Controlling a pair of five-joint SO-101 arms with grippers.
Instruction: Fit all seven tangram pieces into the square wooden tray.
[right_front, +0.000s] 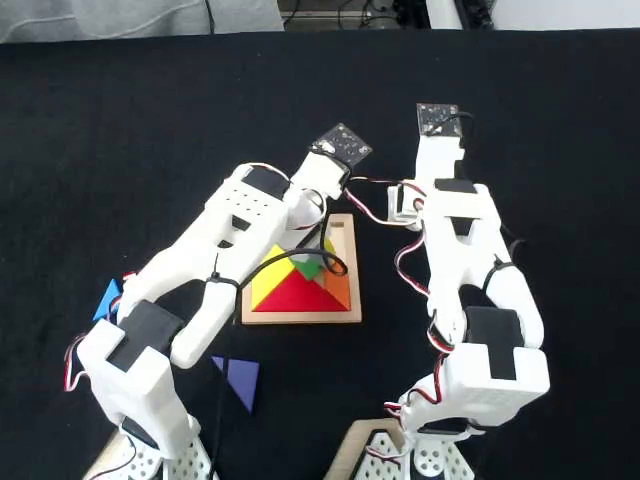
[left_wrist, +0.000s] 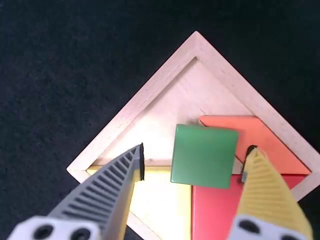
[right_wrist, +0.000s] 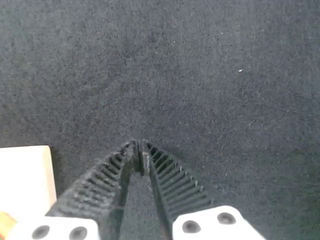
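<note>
Left gripper (left_wrist: 195, 161) hangs wide open over the square wooden tray (left_wrist: 137, 106), holding nothing. Its fingers straddle the green square (left_wrist: 204, 156), which lies in the tray touching the orange piece (left_wrist: 262, 142), red triangle (left_wrist: 215, 212) and yellow triangle (left_wrist: 160, 205). A blue triangle (right_front: 108, 298) and a purple triangle (right_front: 241, 381) lie outside the tray on the black cloth (right_front: 100, 120). The right gripper (right_wrist: 139, 156) is pinched together, empty, just beside the tray.

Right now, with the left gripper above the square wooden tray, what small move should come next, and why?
Probably close the left gripper on the green square piece. Its open fingers flank the piece, which seems to lie over the edges of the orange piece and the red triangle in the square wooden tray, not yet seated.
</note>
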